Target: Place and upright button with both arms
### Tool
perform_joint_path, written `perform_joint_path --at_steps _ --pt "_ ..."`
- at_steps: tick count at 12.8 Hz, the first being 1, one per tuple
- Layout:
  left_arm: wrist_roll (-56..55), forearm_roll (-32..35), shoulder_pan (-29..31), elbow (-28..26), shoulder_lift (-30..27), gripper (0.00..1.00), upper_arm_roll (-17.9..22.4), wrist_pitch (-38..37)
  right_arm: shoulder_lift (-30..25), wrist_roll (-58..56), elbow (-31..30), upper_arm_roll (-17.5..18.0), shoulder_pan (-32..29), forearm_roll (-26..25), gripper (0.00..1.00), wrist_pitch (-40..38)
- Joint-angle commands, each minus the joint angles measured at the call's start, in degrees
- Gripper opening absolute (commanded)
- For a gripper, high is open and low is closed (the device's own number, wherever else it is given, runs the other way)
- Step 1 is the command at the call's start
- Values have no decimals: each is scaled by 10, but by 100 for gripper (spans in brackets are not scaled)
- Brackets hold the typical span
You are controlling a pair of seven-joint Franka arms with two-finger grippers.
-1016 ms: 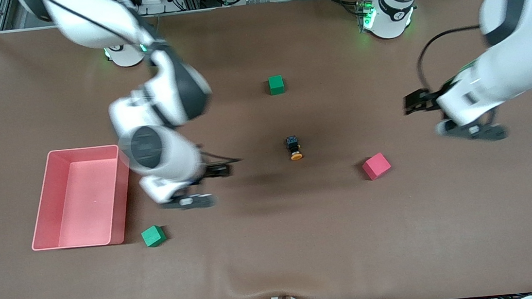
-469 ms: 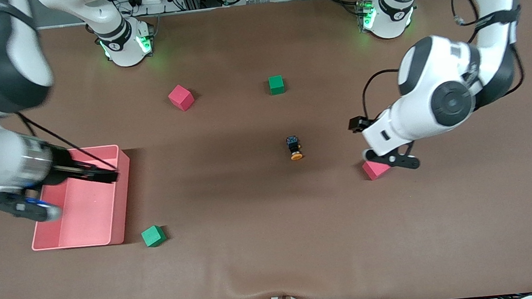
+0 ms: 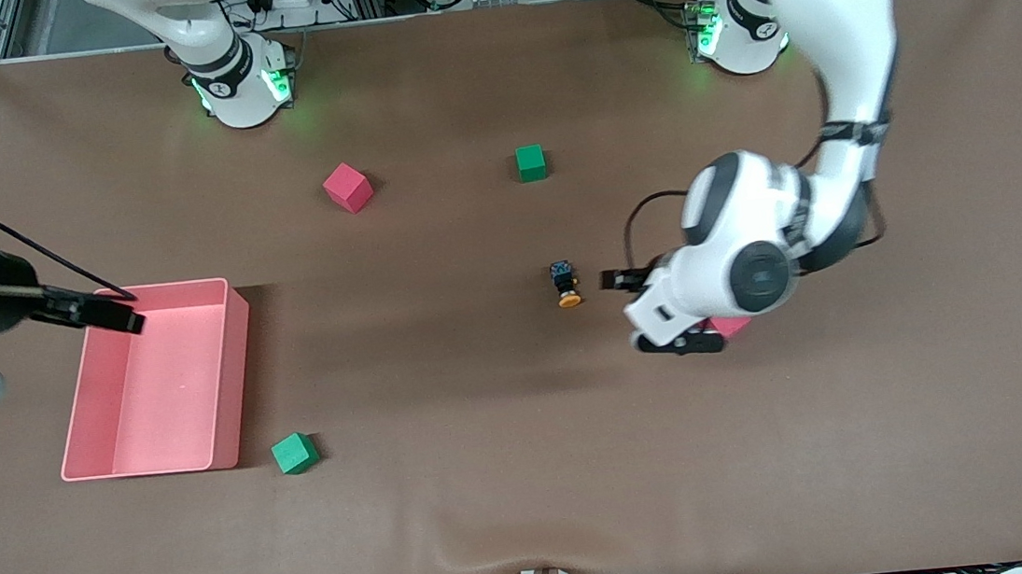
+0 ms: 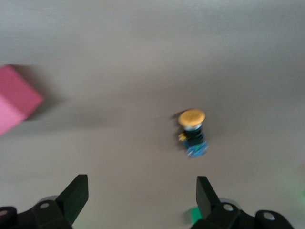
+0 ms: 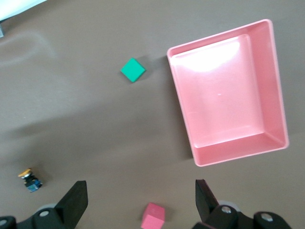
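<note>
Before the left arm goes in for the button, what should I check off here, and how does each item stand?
1. Button free on the table, nothing touching it: ok.
2. Button upright: not ok, it lies on its side, orange cap toward the front camera.
3. Left pincer open: ok.
4. Left pincer lined up over the button: not ok, it is beside it, toward the left arm's end.
5. Red cube clear of the left arm: ok, it is off to the side of the fingers.
6. Right pincer open, still moving up and away from the pink bin: ok.
</note>
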Motion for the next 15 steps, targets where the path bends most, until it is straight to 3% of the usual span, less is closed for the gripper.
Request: perform_joint_path --at_steps 1,4,5,10,15 --pt "-38 -7 -34 40 41 100 3 14 -112 -41 -141 -66 31 -1 100 41" --pt "-34 -4 -61 43 67 100 7 14 -216 -130 -306 -81 12 0 100 153" --pt "-31 1 -70 46 76 100 8 15 -229 -139 -324 -82 14 0 100 163" --pt "-17 8 -89 76 126 100 8 31 -248 -144 -332 -86 12 -8 100 128" --pt "-20 32 -95 72 150 94 9 33 -219 -226 -288 -86 6 -9 100 121"
